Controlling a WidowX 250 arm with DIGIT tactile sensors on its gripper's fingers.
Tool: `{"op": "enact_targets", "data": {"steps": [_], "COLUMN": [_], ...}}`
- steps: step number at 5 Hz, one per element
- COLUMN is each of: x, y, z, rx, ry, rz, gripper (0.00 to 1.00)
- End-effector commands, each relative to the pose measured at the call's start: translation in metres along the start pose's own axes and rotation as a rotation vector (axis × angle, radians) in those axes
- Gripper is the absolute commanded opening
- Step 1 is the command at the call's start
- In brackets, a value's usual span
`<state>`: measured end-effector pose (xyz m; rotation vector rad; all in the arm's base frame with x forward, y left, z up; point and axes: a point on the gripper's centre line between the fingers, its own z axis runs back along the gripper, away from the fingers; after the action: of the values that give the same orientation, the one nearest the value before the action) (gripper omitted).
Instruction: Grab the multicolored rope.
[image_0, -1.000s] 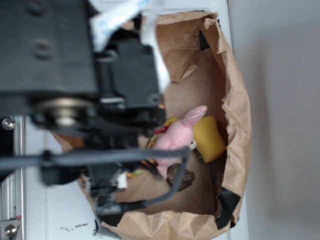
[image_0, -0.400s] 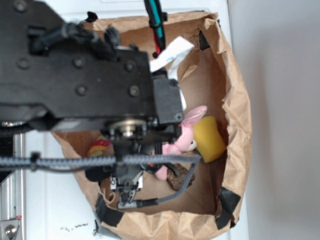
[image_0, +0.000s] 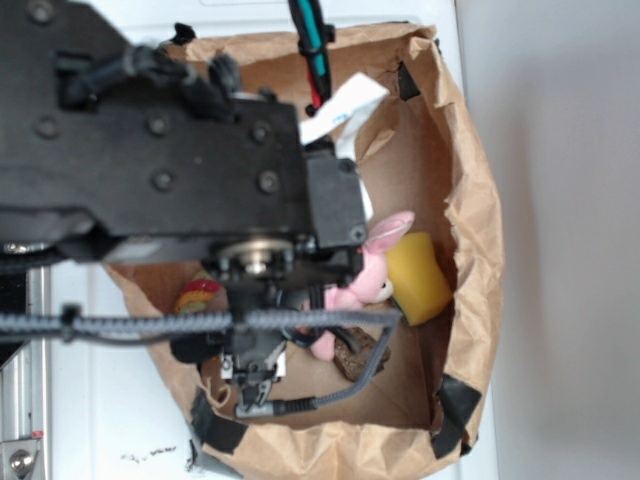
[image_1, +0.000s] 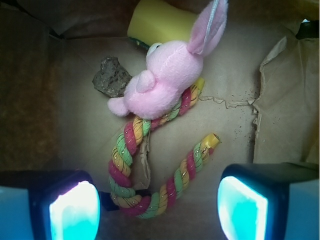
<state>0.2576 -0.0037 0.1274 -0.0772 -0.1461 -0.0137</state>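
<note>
The multicolored rope (image_1: 150, 165) lies in a U-shaped curl on the floor of the brown paper bag (image_1: 285, 100), its bend near you and low in the wrist view, between the 2 fingertips. Its left arm runs up under the pink bunny (image_1: 165, 75), which rests on top of it; the right arm ends free in a yellow tip.

Your main risk is that bunny: close too far up the rope and you would likely pinch plush as well, or drag the toy along as the rope lifts. The torn paper flap beside the bend could also snag a finger. Aim for the bend.

The hand (image_1: 157, 205) is spread wide, holding nothing and touching nothing, with the rope's bend inside the gap.
</note>
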Motion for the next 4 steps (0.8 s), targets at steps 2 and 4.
{"op": "enact_targets", "data": {"steps": [2, 4], "x": [-0.002, 0.008], "y": [0.004, -0.01], "z": [-0.057, -0.052], "rx": [0.041, -0.078], "ry": [-0.053, 0.032], "rz": [-0.012, 0.058], "gripper": [1.0, 1.0]}}
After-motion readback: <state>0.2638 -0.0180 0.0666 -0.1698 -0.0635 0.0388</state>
